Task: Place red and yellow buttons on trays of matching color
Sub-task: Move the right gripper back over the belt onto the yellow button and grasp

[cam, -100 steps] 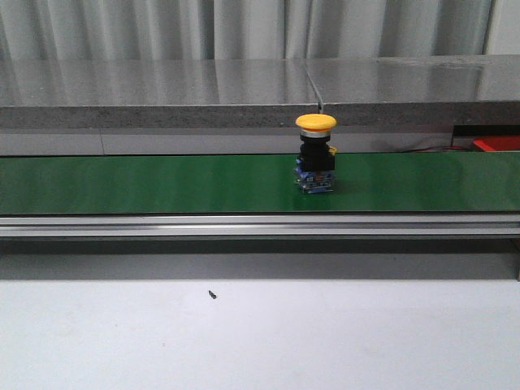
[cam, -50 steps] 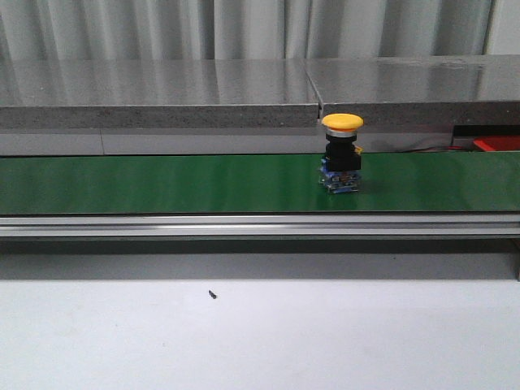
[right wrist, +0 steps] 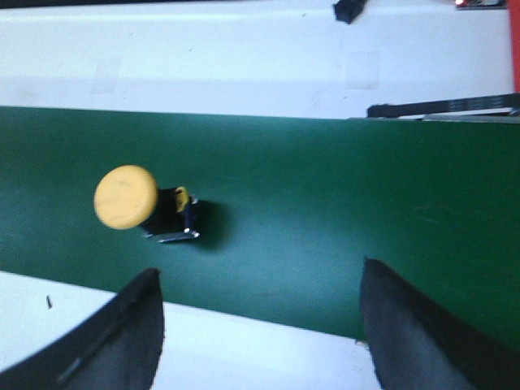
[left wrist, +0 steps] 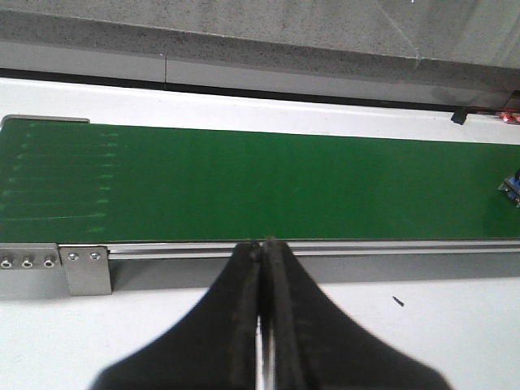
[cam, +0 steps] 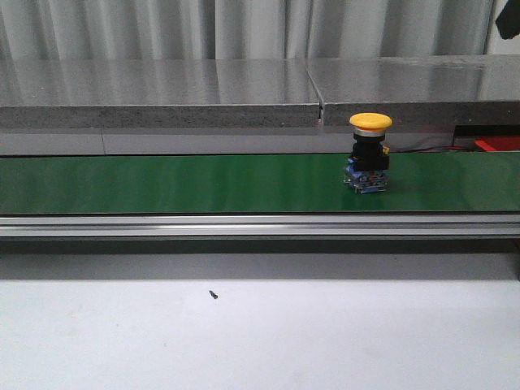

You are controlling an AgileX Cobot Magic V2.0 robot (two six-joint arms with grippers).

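A yellow mushroom-head button [cam: 370, 154] with a black and blue base stands upright on the green conveyor belt [cam: 162, 183], right of centre. It also shows in the right wrist view [right wrist: 130, 199], ahead of my right gripper [right wrist: 260, 280], which is open and empty above the belt's near edge. My left gripper [left wrist: 264, 244] is shut and empty, over the white table just short of the belt rail. Only the button's edge [left wrist: 512, 185] shows in the left wrist view. A red tray [cam: 497, 144] peeks in at the far right. No yellow tray or red button is in view.
A grey stone ledge [cam: 162, 93] runs behind the belt. An aluminium rail [cam: 244, 226] borders the belt's front. The white table [cam: 260, 333] lies in front, with a small dark speck [cam: 213, 294]. A metal bracket [left wrist: 81, 268] sits at the belt's end.
The yellow button has travelled to the right along the belt. The dark tip of a gripper now shows in the front view, at the top right corner.
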